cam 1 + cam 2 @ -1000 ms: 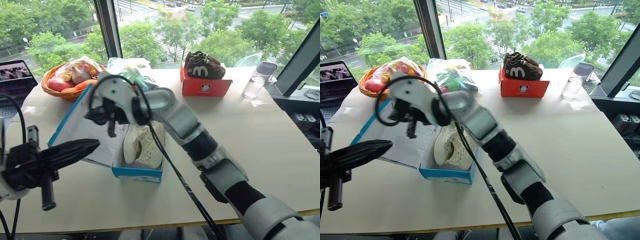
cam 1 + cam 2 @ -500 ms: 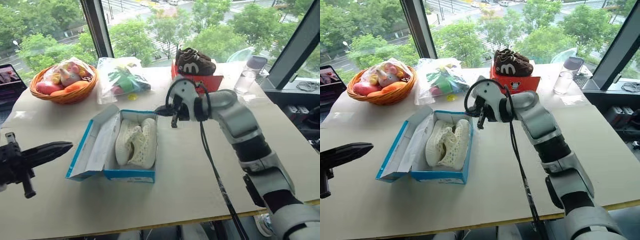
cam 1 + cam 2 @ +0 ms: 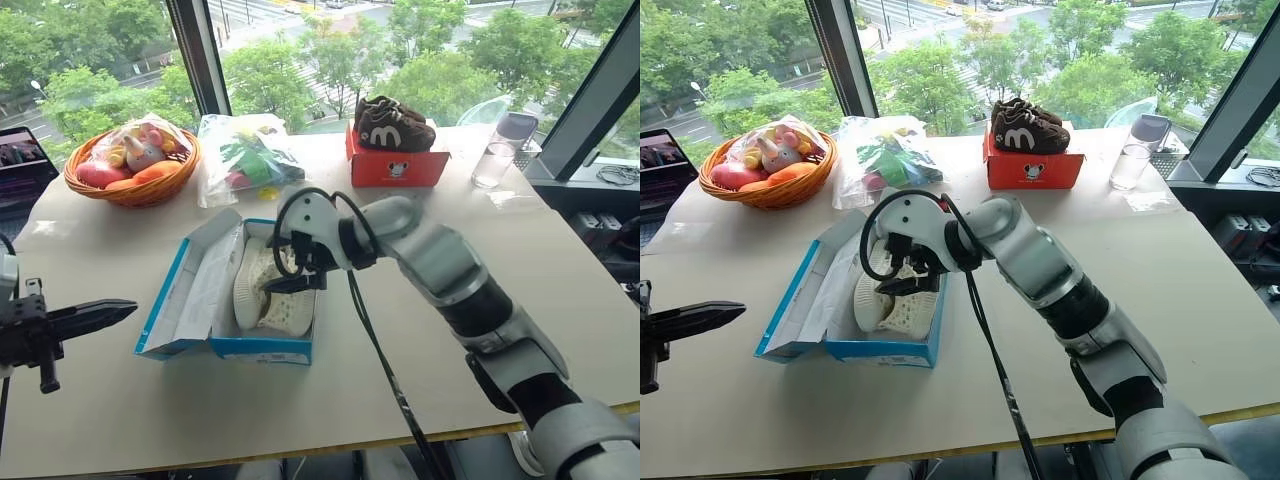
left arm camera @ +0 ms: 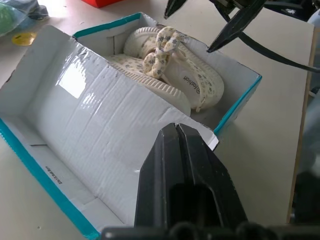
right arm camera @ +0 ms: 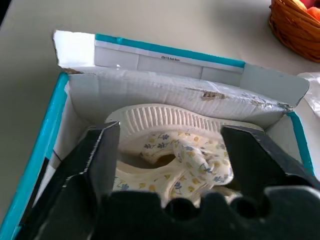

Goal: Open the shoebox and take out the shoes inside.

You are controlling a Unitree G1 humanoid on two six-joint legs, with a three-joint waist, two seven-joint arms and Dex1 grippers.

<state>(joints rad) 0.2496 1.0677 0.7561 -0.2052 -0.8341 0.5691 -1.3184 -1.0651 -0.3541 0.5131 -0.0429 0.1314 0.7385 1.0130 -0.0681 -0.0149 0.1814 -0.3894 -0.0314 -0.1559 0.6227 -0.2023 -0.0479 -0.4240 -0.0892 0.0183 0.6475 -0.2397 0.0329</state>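
The right gripper [image 3: 290, 268] hangs over the shoebox [image 3: 225, 345] with its fingers spread wide apart, one to each side of the cream shoes [image 5: 175, 150] lying inside, nothing gripped. The shoebox sits open on the surface [image 3: 420, 400], its lid [image 3: 195, 290] folded back on the box's left side, and out past that lid the left gripper [image 3: 85, 318] hovers above the surface with its fingers pressed together and empty. Beyond the shoebox stand a fruit basket [image 3: 130, 165], a plastic bag [image 3: 245, 155] and a red box [image 3: 395, 168] topped with brown shoes [image 3: 393, 125].
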